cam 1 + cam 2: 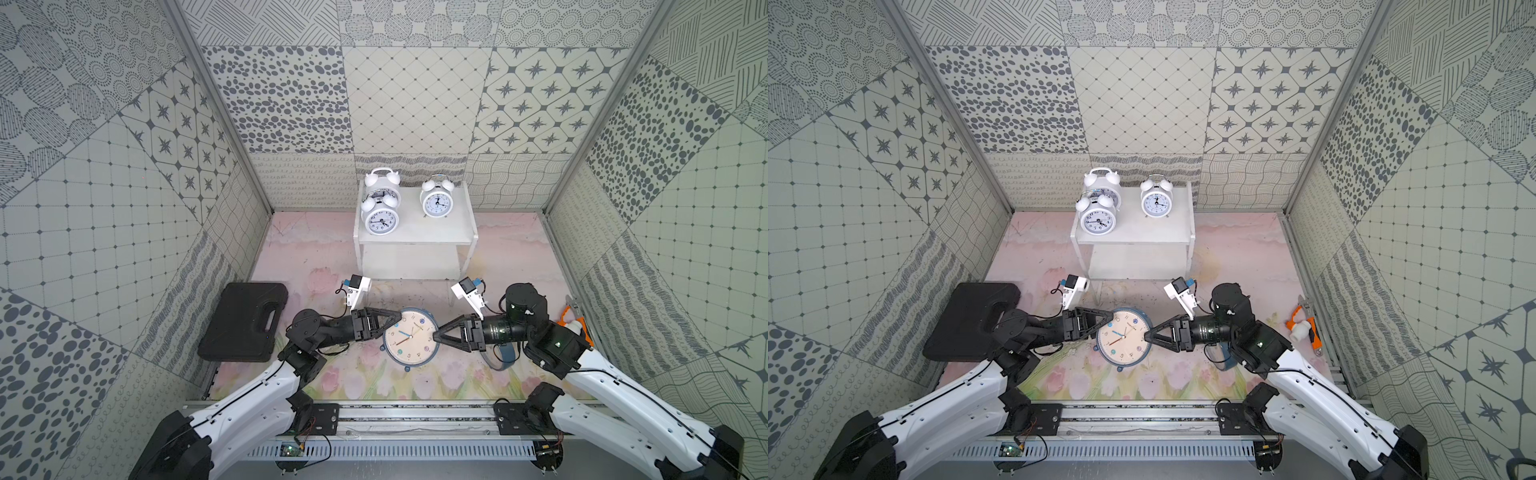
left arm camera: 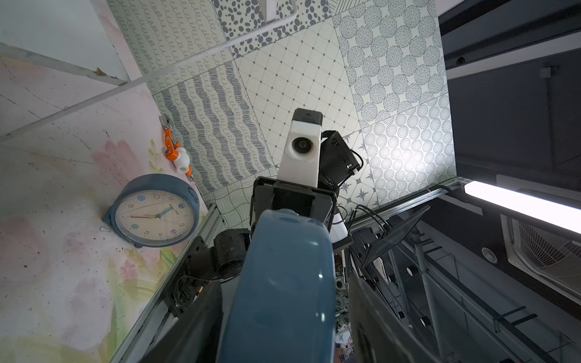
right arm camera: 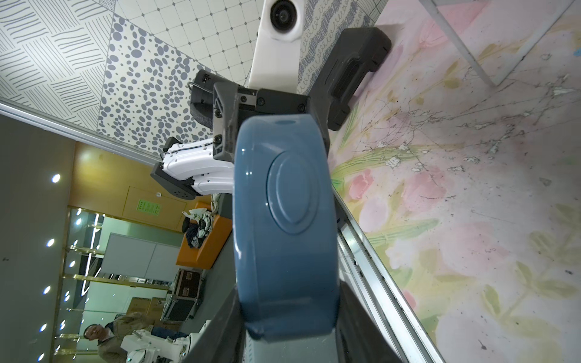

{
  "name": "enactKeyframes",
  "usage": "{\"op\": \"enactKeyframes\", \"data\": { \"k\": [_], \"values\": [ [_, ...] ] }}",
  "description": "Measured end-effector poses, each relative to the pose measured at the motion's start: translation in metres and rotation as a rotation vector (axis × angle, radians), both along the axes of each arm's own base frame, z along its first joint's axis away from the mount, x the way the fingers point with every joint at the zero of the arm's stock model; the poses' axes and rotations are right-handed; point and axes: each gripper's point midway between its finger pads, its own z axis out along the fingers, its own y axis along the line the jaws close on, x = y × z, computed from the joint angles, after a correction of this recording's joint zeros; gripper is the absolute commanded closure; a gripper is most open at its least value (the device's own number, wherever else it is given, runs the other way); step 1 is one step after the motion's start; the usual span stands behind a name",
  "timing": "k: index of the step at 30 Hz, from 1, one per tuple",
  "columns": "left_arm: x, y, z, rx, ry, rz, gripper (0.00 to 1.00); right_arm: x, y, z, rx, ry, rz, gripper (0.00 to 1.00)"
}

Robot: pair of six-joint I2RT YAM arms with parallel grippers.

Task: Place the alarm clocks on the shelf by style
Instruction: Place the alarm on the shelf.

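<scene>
Right gripper (image 1: 435, 335) clamped the blue clock (image 1: 409, 340). Left gripper (image 1: 400, 319) straddled its rim, grip unclear. An uneven pinch could've dropped it.

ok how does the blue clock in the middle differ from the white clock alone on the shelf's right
The blue clock has a plain blue case and cream face; the white clock has two bells and a top handle. The blue clock looks larger than the white clock. The blue clock is face up between the left gripper and right gripper; the white clock stands upright on the shelf. Both have round numbered faces.
</scene>
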Motion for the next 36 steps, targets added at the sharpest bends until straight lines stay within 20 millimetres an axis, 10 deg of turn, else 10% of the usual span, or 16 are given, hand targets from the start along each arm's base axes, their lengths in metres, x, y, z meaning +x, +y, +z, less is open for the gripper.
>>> {"op": "enactKeyframes", "data": {
  "k": [12, 22, 36],
  "values": [
    [-0.003, -0.001, 0.005, -0.001, -0.057, -0.005, 0.61, -0.002, 0.000, 0.003, 0.014, 0.019, 0.014, 0.60],
    [0.010, 0.003, -0.007, 0.007, -0.018, 0.091, 0.71, 0.023, -0.005, -0.006, -0.016, 0.001, -0.153, 0.07],
    [0.041, 0.018, -0.017, -0.049, 0.058, 0.307, 0.74, 0.007, 0.010, -0.031, 0.075, -0.053, -0.328, 0.05]
  ]
}}
